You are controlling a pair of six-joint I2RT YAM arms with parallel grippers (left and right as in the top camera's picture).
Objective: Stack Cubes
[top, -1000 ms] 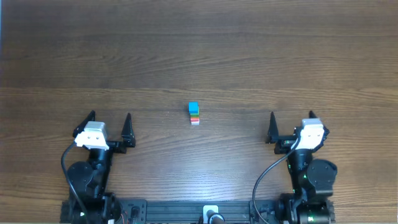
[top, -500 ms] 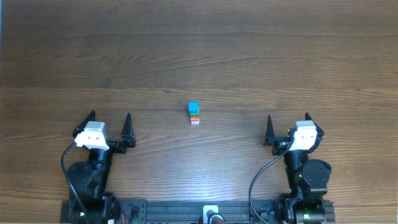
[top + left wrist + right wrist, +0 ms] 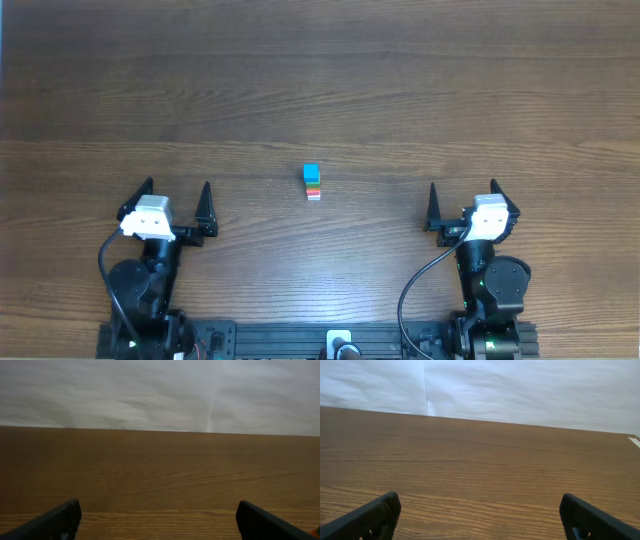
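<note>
— Where do the cubes stand?

— In one stack (image 3: 313, 184) near the middle of the table (image 3: 320, 70), well away from every edge. The blue cube (image 3: 311, 173) is on top, with a green and an orange one under it and a pale one at the bottom. At this size I can't make out any more layers than that.

— And the claws?

— Both are wide open and hold nothing. The left claw (image 3: 177, 186) is raised near the table's left near corner. The right claw (image 3: 463, 187) mirrors it towards the right near corner. Each is well apart from the stack, which stands between them and a bit farther up the table.

— So what's the step in hand?

— By my reading the stacking looks finished, and this is the parking at the end. The main thing is to leave the tower alone.

— Any risk?

— The tower is narrow and tall for its footprint, so I'd expect a light bump or a jolt to the table to topple it. If an arm has to move, it should go slowly along its own side, with the fingers pointing away from the middle.
</note>
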